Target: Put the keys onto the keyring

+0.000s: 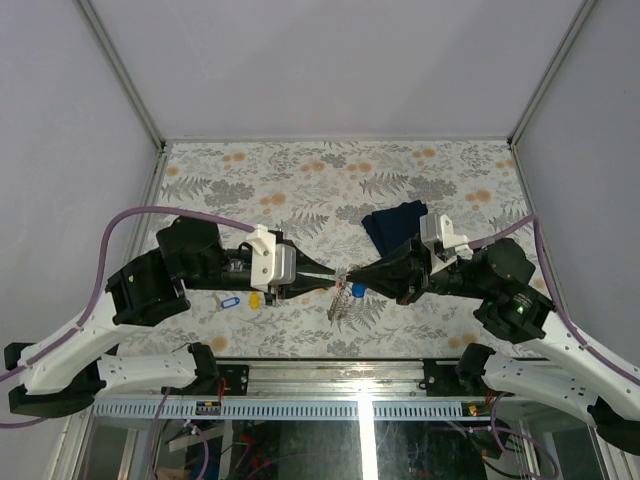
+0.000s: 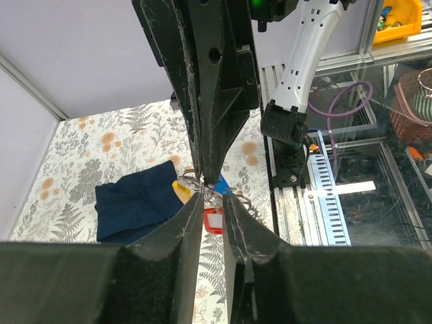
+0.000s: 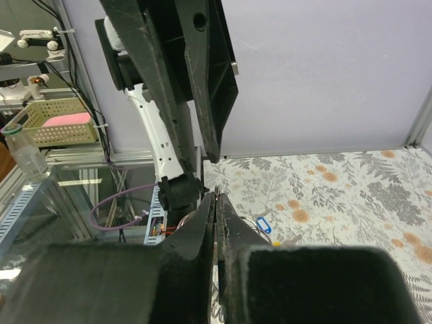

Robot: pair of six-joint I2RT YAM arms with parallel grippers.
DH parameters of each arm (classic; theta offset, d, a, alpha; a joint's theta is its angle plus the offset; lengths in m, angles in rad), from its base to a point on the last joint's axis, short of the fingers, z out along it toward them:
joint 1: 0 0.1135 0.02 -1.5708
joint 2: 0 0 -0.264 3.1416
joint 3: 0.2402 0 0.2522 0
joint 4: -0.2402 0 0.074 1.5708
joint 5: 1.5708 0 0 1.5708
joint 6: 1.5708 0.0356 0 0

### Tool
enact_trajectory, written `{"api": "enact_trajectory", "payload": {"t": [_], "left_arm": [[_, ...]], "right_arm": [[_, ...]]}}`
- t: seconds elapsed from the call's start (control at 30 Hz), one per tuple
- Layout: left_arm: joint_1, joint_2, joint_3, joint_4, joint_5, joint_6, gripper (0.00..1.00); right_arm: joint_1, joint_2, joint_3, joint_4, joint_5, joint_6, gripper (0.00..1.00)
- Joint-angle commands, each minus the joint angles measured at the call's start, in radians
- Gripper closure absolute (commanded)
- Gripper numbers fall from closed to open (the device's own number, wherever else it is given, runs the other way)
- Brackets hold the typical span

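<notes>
The keyring point(image 1: 343, 300) hangs high above the table between both gripper tips, with a blue tag point(image 1: 357, 290). In the left wrist view its silvery rim point(image 2: 247, 201) crosses my fingertips, with a red tag point(image 2: 213, 221) and a yellow tag point(image 2: 181, 191) below. My left gripper point(image 1: 335, 277) point(image 2: 214, 196) has its jaws a narrow gap apart, with ring metal between the tips. My right gripper point(image 1: 347, 275) point(image 3: 216, 196) is pressed shut on the ring from the opposite side. A blue-tagged key point(image 1: 229, 300) point(image 3: 262, 225) and a yellow-tagged key point(image 1: 254, 299) lie on the table under the left arm.
A dark navy folded cloth point(image 1: 395, 225) point(image 2: 135, 202) lies just behind the right gripper. The table's near edge with its metal rail point(image 1: 330, 375) runs well in front of the hanging ring. White walls enclose the left, right and far sides.
</notes>
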State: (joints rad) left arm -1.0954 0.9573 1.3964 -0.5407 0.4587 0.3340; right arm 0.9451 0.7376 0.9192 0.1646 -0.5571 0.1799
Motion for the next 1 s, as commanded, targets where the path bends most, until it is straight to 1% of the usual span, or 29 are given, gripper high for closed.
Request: {"api": "enact_trajectory", "payload": {"t": [0.0,0.2,0.43,0.57,0.7,0.8,0.87,0.93,0.97], "left_arm": [[-0.007,-0.018,-0.023,0.041,-0.018,-0.013,0.79],[-0.007,-0.044,-0.116,0.148,-0.037,-0.091,0.75],[-0.007,-0.137,-0.314,0.412,-0.053,-0.245,0.70],[-0.007,-0.179,-0.404,0.553,-0.071,-0.316,0.64],[-0.007,-0.180,-0.446,0.636,-0.099,-0.360,0.56],[-0.007,-0.170,-0.462,0.685,-0.134,-0.380,0.46],[-0.007,-0.165,-0.472,0.717,-0.159,-0.387,0.30],[-0.007,-0.160,-0.484,0.757,-0.176,-0.389,0.09],[-0.006,-0.158,-0.491,0.775,-0.184,-0.390,0.01]], "right_arm": [[-0.003,-0.023,0.053,0.025,0.064,-0.015,1.00],[-0.004,-0.040,0.042,0.029,0.073,-0.025,1.00],[-0.003,-0.074,0.020,0.055,0.064,-0.038,1.00],[-0.003,-0.080,0.021,0.045,0.123,-0.033,1.00],[-0.003,-0.081,0.019,0.044,0.221,-0.026,1.00],[-0.003,-0.079,0.013,0.064,0.260,-0.021,1.00],[-0.003,-0.075,0.013,0.077,0.272,-0.018,1.00],[-0.003,-0.068,0.015,0.087,0.277,-0.016,1.00],[-0.003,-0.066,0.015,0.093,0.278,-0.015,1.00]]}}
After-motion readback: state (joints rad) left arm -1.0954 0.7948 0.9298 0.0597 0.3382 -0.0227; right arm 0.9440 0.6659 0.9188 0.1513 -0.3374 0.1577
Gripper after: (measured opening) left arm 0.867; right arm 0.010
